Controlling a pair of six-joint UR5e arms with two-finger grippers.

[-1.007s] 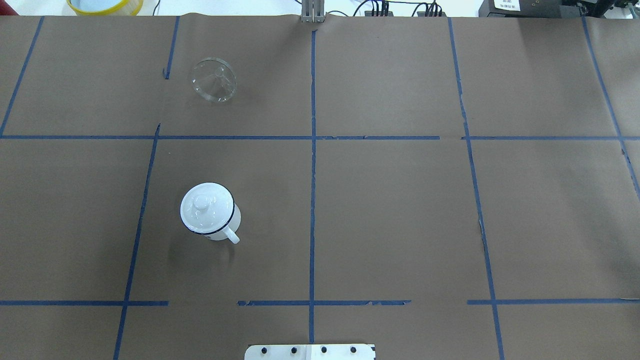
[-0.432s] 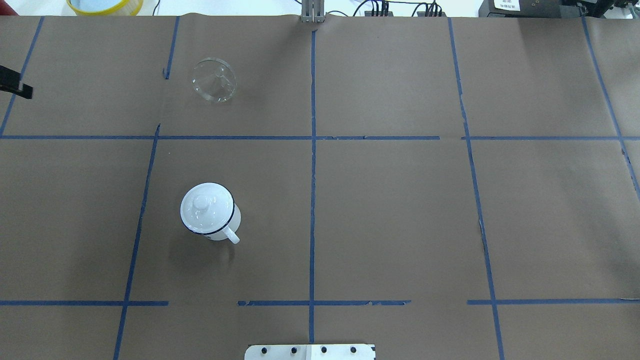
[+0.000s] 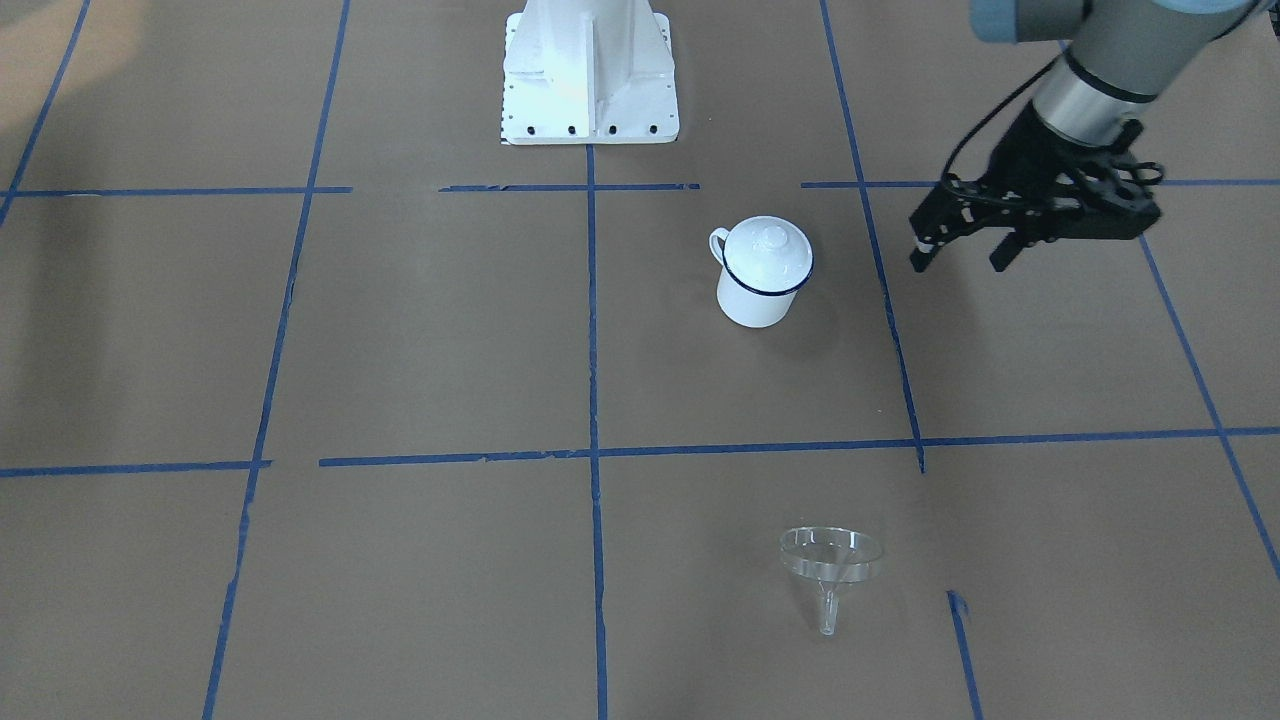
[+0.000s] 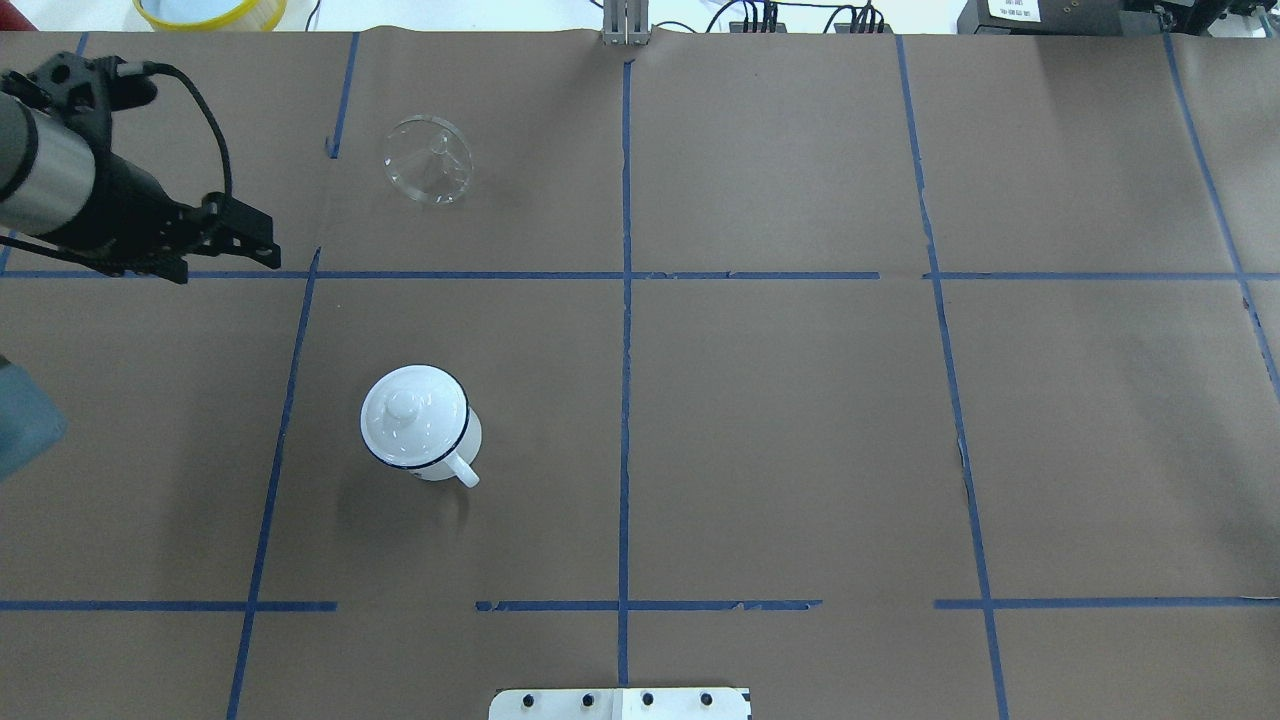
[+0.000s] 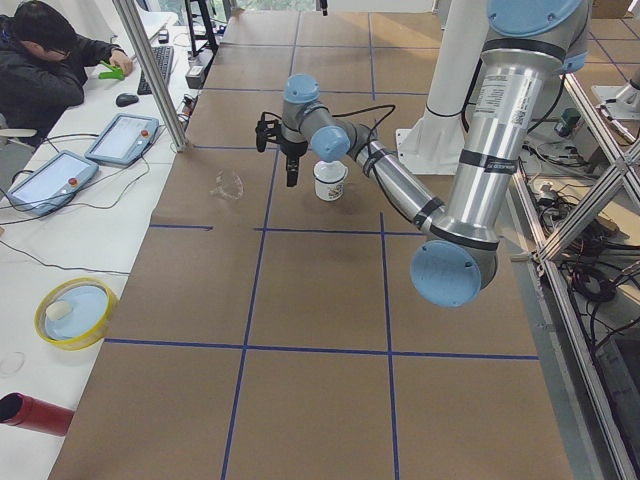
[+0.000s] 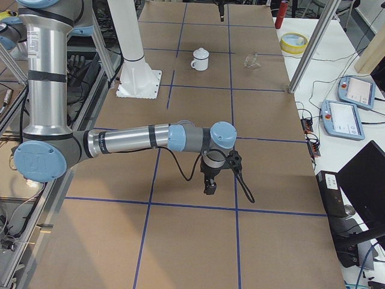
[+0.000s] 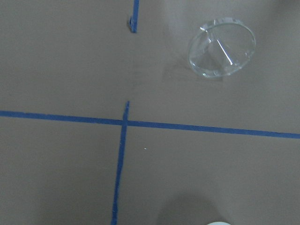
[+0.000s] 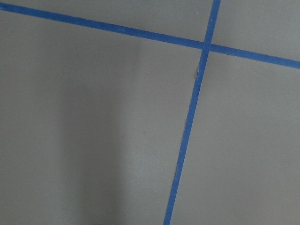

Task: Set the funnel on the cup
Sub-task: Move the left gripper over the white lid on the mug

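Note:
The clear funnel [image 4: 428, 160] lies tilted on the brown paper at the far left, and also shows in the front view [image 3: 830, 555] and the left wrist view [image 7: 222, 47]. The white cup [image 4: 470, 436] with a dark blue rim stands nearer the robot [image 3: 750, 300]. A white domed lid [image 4: 410, 415] sits on the cup. My left gripper [image 4: 235, 255] is open and empty, above the table to the left of both things [image 3: 960, 258]. My right gripper [image 6: 210, 188] hangs over bare paper far from them; I cannot tell if it is open or shut.
A yellow-rimmed bowl [image 4: 210, 10] sits beyond the table's far edge. The robot base [image 3: 590, 70] stands at the near middle. An operator [image 5: 50, 60] sits at the side bench with tablets [image 5: 122, 138]. Blue tape lines cross the paper.
My left arm has come into the overhead view from the left edge and moved right toward the funnel and cup. The funnel, cup and lid have not moved.

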